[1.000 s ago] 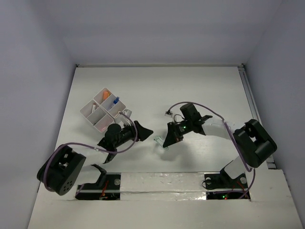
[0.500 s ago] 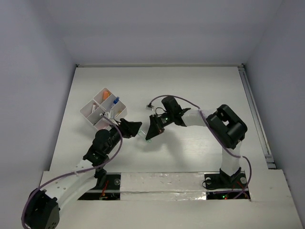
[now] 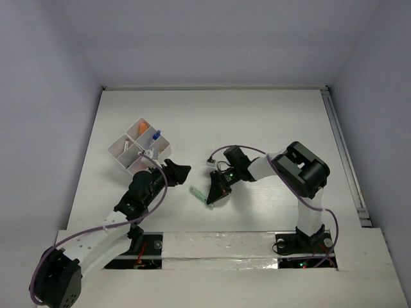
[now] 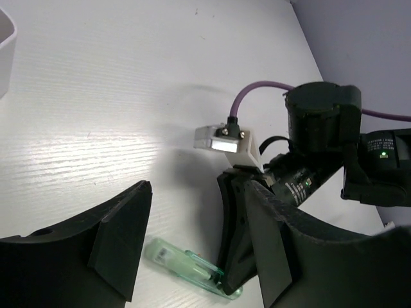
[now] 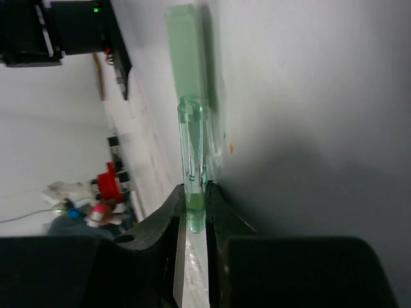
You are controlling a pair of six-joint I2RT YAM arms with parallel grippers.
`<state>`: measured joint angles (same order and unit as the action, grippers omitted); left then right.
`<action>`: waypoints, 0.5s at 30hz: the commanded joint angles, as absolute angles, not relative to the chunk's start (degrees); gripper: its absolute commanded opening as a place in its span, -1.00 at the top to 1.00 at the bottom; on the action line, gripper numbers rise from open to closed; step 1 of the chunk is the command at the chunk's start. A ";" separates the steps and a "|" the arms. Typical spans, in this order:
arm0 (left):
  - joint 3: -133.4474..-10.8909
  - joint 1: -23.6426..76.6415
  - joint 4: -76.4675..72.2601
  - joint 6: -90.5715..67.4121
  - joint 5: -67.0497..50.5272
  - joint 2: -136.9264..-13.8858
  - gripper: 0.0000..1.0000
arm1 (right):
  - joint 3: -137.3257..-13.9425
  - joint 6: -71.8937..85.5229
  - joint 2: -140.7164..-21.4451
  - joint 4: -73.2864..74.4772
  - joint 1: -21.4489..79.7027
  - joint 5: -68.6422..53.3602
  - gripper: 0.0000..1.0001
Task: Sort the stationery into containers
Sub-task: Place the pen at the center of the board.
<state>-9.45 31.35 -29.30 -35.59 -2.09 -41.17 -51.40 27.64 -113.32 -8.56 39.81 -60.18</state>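
Note:
A translucent green marker (image 3: 199, 194) lies low over the table between the two arms. My right gripper (image 3: 212, 196) is shut on its capped end, which shows pinched between the jaws in the right wrist view as the green marker (image 5: 190, 90) running away from my right gripper (image 5: 194, 206). My left gripper (image 3: 180, 171) is open, just left of the marker and not touching it. In the left wrist view the green marker (image 4: 185, 265) sits low between the spread jaws of my left gripper (image 4: 199, 192). The white containers (image 3: 122, 146) stand behind the left gripper.
The containers hold an orange piece (image 3: 144, 126), a blue-tipped item (image 3: 156, 135) and some white pieces. The right arm's camera and purple cable (image 4: 257, 90) sit close in front of the left gripper. Grey walls close off the table on three sides.
The left arm unfolded and its gripper now points at the marker. The right gripper carried the marker left, then back toward the near edge and lower.

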 commanded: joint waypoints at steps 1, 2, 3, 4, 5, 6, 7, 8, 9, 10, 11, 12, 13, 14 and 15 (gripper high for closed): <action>-12.22 30.94 -31.90 -34.45 -2.20 -41.48 -0.12 | -46.86 26.28 -110.05 -9.23 39.55 -56.96 1.00; -12.13 30.94 -32.08 -34.45 -2.20 -41.83 -0.12 | -46.06 26.28 -109.52 -9.14 39.55 -55.82 1.00; -12.13 30.94 -32.17 -34.45 -2.20 -42.01 -0.12 | -45.45 26.37 -108.99 -8.97 39.55 -55.38 1.00; -12.13 30.94 -32.25 -34.45 -2.20 -42.10 -0.12 | -44.22 26.11 -107.85 -8.01 39.55 -54.24 1.00; -12.13 30.94 -32.43 -34.45 -2.28 -42.19 -0.12 | -43.77 26.02 -107.41 -7.56 39.55 -53.62 1.00; -12.13 30.94 -32.52 -34.37 -2.29 -42.45 -0.12 | -43.33 25.93 -106.79 -6.95 39.55 -52.92 1.00; -12.04 30.94 -32.61 -34.37 -2.46 -42.63 -0.12 | -42.98 25.75 -106.27 -5.81 39.55 -52.30 1.00; -12.13 30.94 -32.78 -34.28 -2.63 -43.06 -0.12 | -42.72 25.32 -105.30 -5.19 39.55 -51.16 1.00; -12.13 30.94 -32.87 -34.28 -3.25 -43.41 -0.12 | -42.98 24.96 -104.86 -4.14 39.55 -50.46 1.00; -12.13 30.94 -33.05 -34.19 -3.60 -44.03 -0.12 | -43.41 24.26 -104.59 -1.09 39.55 -49.41 1.00; -12.22 30.94 -33.13 -34.19 -4.21 -44.90 -0.12 | -44.03 22.87 -103.98 -0.01 39.55 -47.22 1.00; -12.13 30.94 -33.22 -34.19 -5.18 -45.43 -0.12 | -45.51 22.16 -103.71 2.70 38.94 -46.15 1.00; -11.95 30.94 -33.14 -34.10 -5.53 -45.96 -0.12 | -46.31 21.54 -103.54 5.77 38.94 -44.84 0.95; -11.78 30.94 -33.22 -34.10 -5.80 -46.40 -0.12 | -47.10 20.40 -103.27 7.28 38.94 -41.87 0.87; -11.17 30.94 -33.22 -34.10 -6.15 -46.49 -0.12 | -48.59 19.61 -102.84 8.95 38.94 -40.27 0.69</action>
